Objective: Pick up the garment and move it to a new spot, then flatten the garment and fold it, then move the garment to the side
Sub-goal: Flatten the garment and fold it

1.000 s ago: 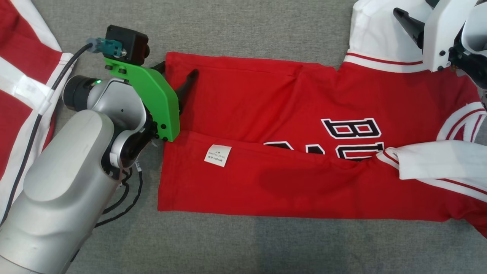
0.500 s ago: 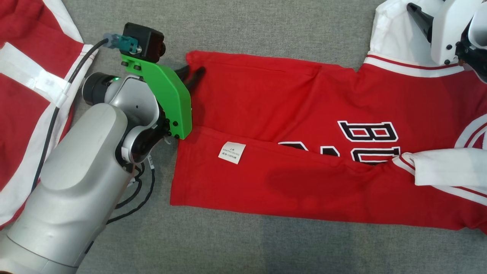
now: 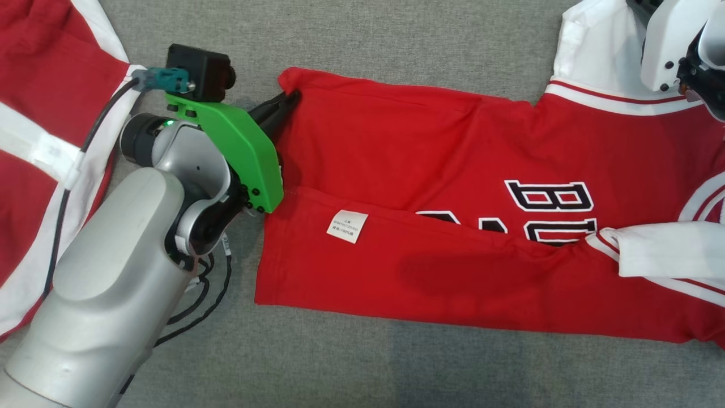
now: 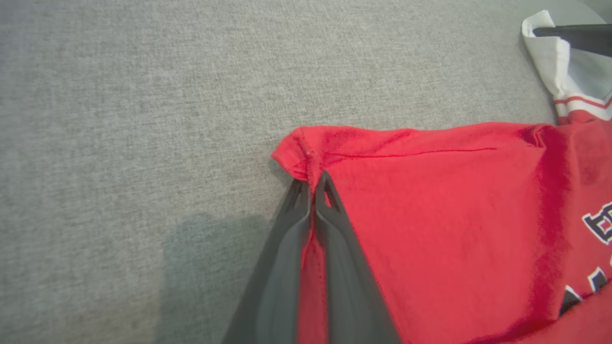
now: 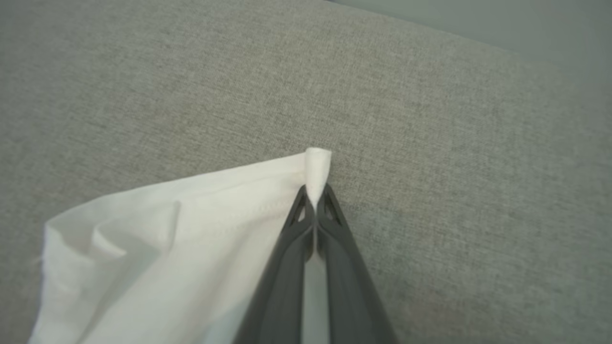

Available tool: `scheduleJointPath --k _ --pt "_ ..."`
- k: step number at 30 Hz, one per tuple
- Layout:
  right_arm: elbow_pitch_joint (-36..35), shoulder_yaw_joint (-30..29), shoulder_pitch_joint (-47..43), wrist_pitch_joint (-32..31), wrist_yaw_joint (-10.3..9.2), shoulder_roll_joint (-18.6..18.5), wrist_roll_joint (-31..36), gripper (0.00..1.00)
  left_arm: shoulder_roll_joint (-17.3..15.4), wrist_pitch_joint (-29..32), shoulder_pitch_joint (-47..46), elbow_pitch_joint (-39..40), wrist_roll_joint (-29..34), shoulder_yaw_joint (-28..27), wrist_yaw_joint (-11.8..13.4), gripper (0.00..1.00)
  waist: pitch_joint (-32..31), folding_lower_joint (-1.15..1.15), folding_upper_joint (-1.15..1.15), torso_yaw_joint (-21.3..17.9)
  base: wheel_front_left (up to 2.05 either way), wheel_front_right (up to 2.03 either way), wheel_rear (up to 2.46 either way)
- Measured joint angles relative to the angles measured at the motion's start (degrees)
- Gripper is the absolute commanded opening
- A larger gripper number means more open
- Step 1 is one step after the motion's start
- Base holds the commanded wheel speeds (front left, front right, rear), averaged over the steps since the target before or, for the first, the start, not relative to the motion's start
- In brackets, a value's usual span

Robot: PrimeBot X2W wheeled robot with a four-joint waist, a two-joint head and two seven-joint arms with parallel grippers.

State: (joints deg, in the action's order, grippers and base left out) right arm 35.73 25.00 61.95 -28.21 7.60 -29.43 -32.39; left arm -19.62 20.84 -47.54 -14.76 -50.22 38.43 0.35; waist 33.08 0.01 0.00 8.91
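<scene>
Grey cloth surface [image 3: 396, 34], red jersey [image 3: 430, 141] lying across its middle, left gripper [image 4: 313, 184] clamped tight on the jersey's red hem corner [image 4: 299, 148], right gripper [image 5: 315, 196] clamped tight on its white sleeve corner [image 5: 317, 165], small white label [image 3: 347, 226] facing up.

- Garment [image 3: 430, 141]: the right end runs off the head view's right edge, so its extent there cannot be told.
- Black lettering [image 3: 548, 195]: the lower part is covered by the folded-up flap, and the word is unreadable.
- Label [image 3: 347, 226]: the print is too small to read.
- Left claw [image 3: 286, 101]: its 2 fingers are mostly hidden behind the green bracket [image 3: 238, 147].
- Right claw [image 5: 315, 195]: the finger bases are cut off by the wrist view's bottom edge.
- Second red-and-white garment [image 3: 34, 85]: cut off by the left edge.
</scene>
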Motion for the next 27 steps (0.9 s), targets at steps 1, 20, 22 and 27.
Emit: scheduleJointPath --k 1,20,22,27 --pt "-0.36 -0.13 -0.01 0.79 -0.01 0.05 -0.44 0.00 -0.53 -0.54 0.45 0.75 -0.07 -0.62 0.33 0.00 -0.06 0.00 0.00 -0.25 0.00 0.00 0.00" --pt "-31.84 -7.33 -20.80 9.77 -0.07 -10.33 -15.88 0.00 -11.29 -5.00 16.69 17.06 -2.92 -8.40 8.77 0.00 -5.19 0.00 0.00 -7.59 0.00 0.00 0.00" --pt "-35.74 -9.56 -26.79 10.27 -0.07 -11.02 -16.18 0.00 -12.56 -5.93 20.13 20.06 -3.44 -9.23 9.53 0.00 -5.73 0.00 0.00 -8.60 0.00 0.00 0.00" --pt "-43.87 -15.72 -42.52 11.59 -0.08 -8.73 -16.40 0.00 -14.71 -9.17 30.26 26.24 -5.04 -11.44 12.03 0.00 -7.20 -0.01 0.00 -10.97 0.00 0.00 0.00"
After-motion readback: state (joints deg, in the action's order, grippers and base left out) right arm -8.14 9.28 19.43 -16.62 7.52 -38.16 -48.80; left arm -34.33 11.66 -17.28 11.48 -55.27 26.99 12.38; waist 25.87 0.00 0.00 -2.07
